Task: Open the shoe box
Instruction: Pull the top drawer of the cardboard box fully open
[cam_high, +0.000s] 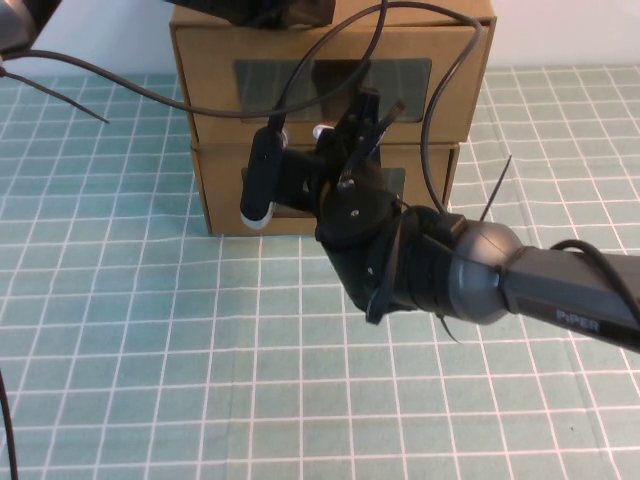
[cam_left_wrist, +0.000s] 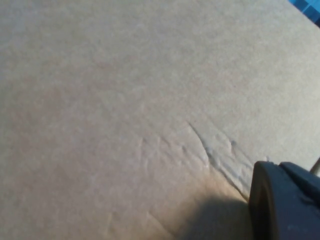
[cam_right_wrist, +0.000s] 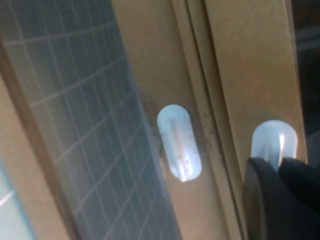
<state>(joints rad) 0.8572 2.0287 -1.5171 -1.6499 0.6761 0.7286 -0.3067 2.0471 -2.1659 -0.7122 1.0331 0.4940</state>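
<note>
Right gripper sits in the high view against the front of two stacked cardboard boxes, at the seam where the upper shoe box rests on the lower shoe box. Whether it is closed on anything I cannot tell. Count: two boxes, each with one dark window, on a gridded cloth, and black cables looping across the fronts. My worry is that a pull at this seam drags or tips the upper box instead of freeing a lid, since the lower lid carries the upper box's weight. A cable could also snag on a corner.

From the left wrist, the left gripper hovers very close over plain, slightly creased cardboard. One dark part of it shows, so its opening cannot be told. If it bears down, it may pin the lid.

From the right wrist, two pale ovals flank a cardboard edge beside one window. A shallow hold here may slip off.
</note>
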